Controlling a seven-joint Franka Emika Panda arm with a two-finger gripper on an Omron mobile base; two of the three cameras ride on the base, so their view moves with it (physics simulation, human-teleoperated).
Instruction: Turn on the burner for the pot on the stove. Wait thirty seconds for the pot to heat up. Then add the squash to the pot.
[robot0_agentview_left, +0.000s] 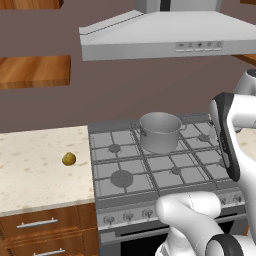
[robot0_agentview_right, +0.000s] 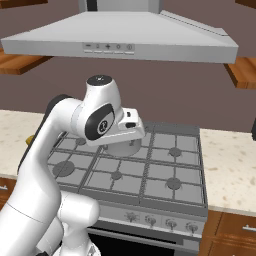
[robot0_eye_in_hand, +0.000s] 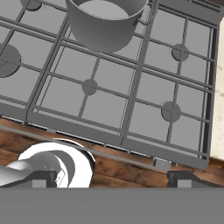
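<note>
- While the white arm is rising over the front of the cooktop, the wide grey gas stove (robot0_agentview_left: 165, 165) with six round burners and grid-like grates is sitting between two pale speckled stone counters (robot0_agentview_left: 35, 165).
- A grey metal range hood (robot0_agentview_right: 120, 37) is hanging on the brown wall above the stove.
- The plain grey brushed-metal cylindrical pot (robot0_agentview_left: 160, 131) is standing upright on the middle grate section of the back row; in the hand view its open top is showing near the upper edge (robot0_eye_in_hand: 107, 22).
- A row of round front knobs (robot0_agentview_right: 162, 221) is running along the stove's front panel.
- The gripper (robot0_eye_in_hand: 113, 179) is hovering above the stove's front edge, well apart from the pot; its two dark fingertips (robot0_eye_in_hand: 37, 178) are standing wide apart and holding nothing.
- The small rounded yellow-olive squash (robot0_agentview_left: 69, 159) is lying on the left counter, near the stove's left edge but not touching it.
</note>
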